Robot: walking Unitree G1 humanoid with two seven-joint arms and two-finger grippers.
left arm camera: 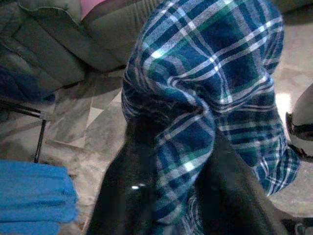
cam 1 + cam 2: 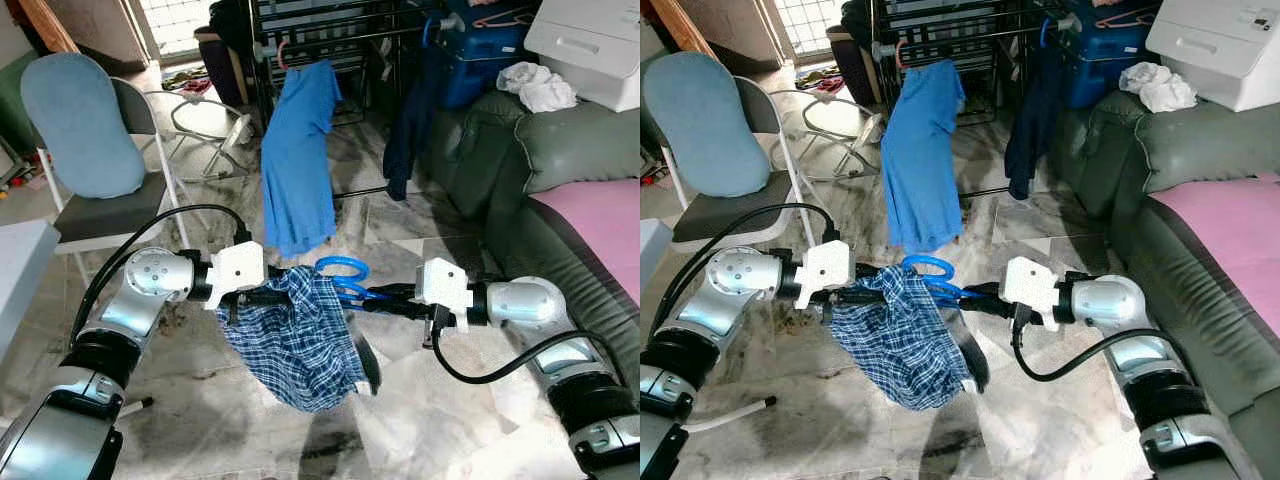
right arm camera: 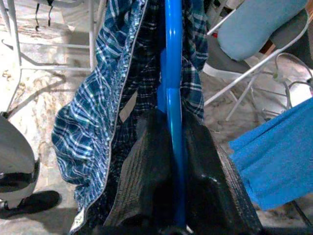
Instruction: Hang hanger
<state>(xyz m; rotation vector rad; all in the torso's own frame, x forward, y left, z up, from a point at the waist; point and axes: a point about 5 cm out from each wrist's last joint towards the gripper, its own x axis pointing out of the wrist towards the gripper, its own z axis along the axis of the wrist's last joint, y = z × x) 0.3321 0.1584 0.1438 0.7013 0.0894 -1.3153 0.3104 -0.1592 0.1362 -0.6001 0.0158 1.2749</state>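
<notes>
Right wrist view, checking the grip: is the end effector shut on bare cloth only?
No, its black fingers clamp the blue hanger beside the plaid cloth.

The hanger (image 3: 172, 98) was smooth, glossy blue plastic. The shirt (image 2: 295, 340) on it was soft woven cloth in a blue, green and white check. The right gripper (image 3: 173, 181) had matt black fingers with a ribbed, rubbery face. Both arm housings were brushed silver metal with white plastic wrist covers. The floor (image 2: 450, 400) was polished, mottled stone. The sofa (image 2: 560, 150) looked like grey-green leather.
</notes>
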